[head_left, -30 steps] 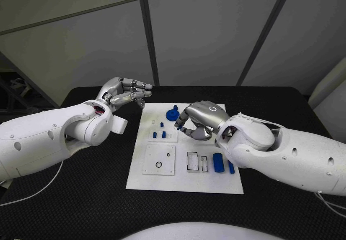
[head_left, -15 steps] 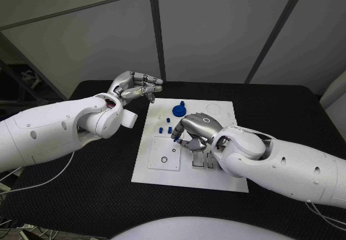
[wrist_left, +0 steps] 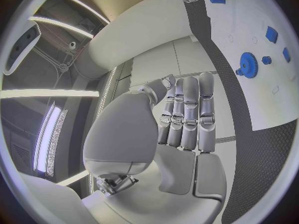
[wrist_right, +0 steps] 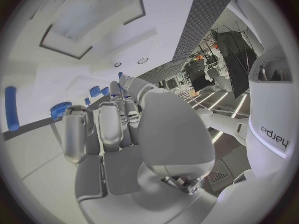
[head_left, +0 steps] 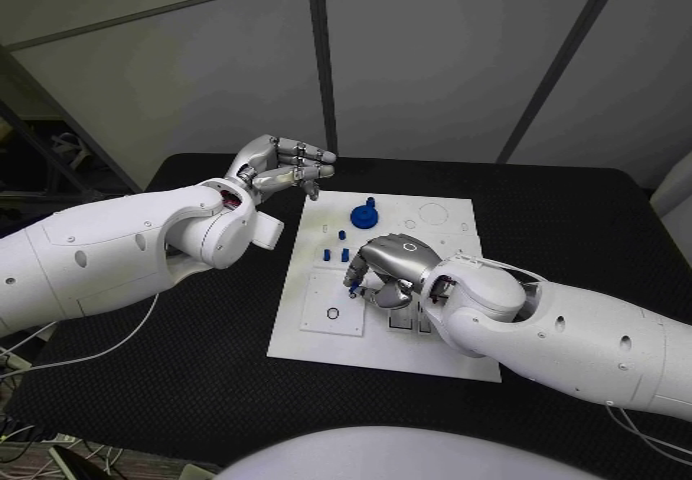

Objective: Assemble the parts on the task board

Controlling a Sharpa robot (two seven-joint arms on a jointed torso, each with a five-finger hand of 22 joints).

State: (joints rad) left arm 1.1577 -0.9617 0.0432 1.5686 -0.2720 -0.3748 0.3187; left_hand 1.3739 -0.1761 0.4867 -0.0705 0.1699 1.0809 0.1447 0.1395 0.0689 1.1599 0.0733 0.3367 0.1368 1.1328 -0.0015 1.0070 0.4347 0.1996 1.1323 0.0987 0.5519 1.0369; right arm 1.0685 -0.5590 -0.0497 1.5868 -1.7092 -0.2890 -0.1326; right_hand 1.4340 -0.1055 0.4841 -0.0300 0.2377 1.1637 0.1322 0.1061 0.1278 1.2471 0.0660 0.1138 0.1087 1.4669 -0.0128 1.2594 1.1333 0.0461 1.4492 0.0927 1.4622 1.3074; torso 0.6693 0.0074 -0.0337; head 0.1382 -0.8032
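Right hand (head_left: 392,268) over task board (head_left: 447,350), curled, grip unclear | left hand (head_left: 281,165) part open, empty | risk: knocking small parts (head_left: 335,256).

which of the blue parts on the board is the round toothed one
The blue gear near the far end of the white task board, with a knob on top. The other small blue pieces beside it are plain little blocks without teeth.

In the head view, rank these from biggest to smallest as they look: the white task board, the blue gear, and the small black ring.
1. White task board, by far the largest.
2. Blue gear, at the board's far end.
3. Black ring, on the board's near-left square plate, much smaller than the gear.
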